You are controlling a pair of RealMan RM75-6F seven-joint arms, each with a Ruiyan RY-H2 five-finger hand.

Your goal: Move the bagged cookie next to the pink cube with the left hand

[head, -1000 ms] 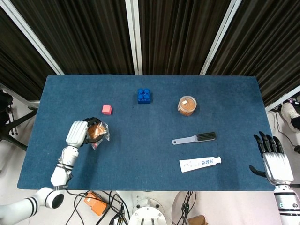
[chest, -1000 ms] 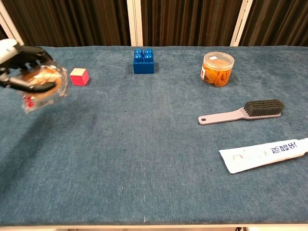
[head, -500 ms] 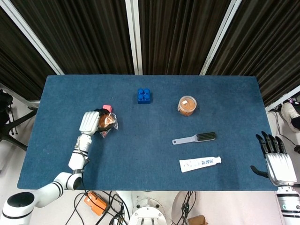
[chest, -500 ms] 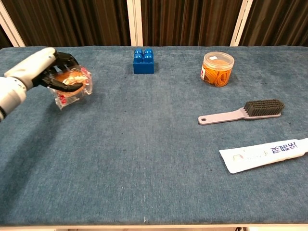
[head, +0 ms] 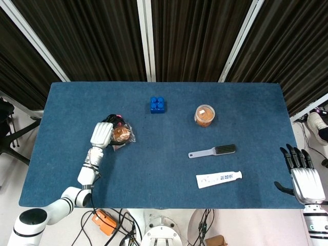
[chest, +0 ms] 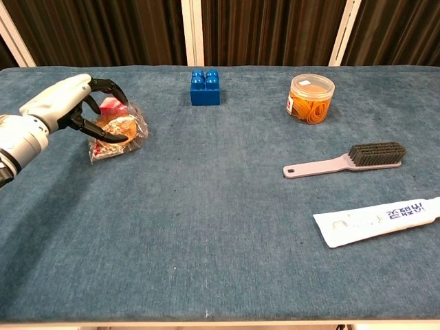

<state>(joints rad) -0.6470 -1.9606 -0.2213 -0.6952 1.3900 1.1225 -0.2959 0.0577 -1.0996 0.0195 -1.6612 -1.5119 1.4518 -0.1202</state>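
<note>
The bagged cookie point(head: 123, 135) point(chest: 119, 129), a round brown biscuit in clear wrap, lies low on the blue table point(head: 169, 169) at the left. My left hand point(head: 104, 134) point(chest: 74, 108) holds it, thumb across the front of the bag and fingers arched over the back. The pink cube point(head: 117, 117) point(chest: 109, 104) shows only as a sliver just behind the bag, between the fingers. My right hand point(head: 303, 175) hangs past the table's front right corner, fingers spread and holding nothing; the chest view does not show it.
A blue brick point(head: 158, 104) point(chest: 205, 86) stands at the back centre. A jar of orange rubber bands point(head: 204, 116) point(chest: 311, 98) is to its right. A grey brush point(head: 212, 151) point(chest: 344, 160) and a white tube point(head: 218, 179) point(chest: 378, 220) lie front right.
My left hand has carried the bagged cookie rightward and away from me, then down to the table just in front of the pink cube. The right hand has barely moved.
</note>
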